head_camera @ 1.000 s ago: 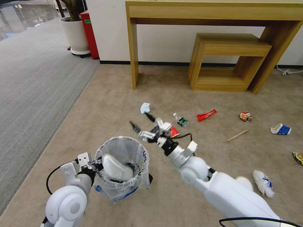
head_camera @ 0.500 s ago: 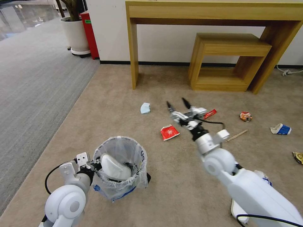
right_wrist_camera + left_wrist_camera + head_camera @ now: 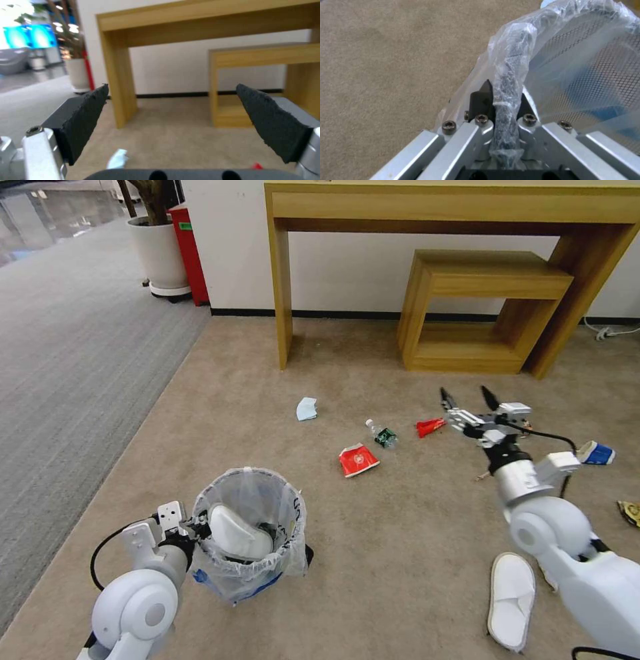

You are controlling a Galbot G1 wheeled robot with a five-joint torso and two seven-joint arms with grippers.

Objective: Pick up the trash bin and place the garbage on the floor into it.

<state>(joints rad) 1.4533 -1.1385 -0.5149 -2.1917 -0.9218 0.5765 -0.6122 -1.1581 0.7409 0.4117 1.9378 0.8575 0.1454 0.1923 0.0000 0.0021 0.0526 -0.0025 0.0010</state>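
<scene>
The trash bin hangs low over the beige floor, its whitish bag folded over the rim, with one white slipper inside. My left gripper is shut on the bagged rim, fingers pinching it, as the left wrist view shows for the gripper. My right gripper hovers open and empty just right of a long red wrapper; its black pads stand wide apart. Nearby garbage: mini bottle, red wrapper, pale blue mask, paper cup, second slipper.
A tall wooden desk and a lower wooden bench stand against the far wall. Grey ribbed carpet runs along the left, with a white planter and a red box. A yellow packet lies at the right edge.
My right arm has swung from beside the bin out to the right, open the whole way, uncovering the slipper on the floor. The bin has shifted slightly left.
</scene>
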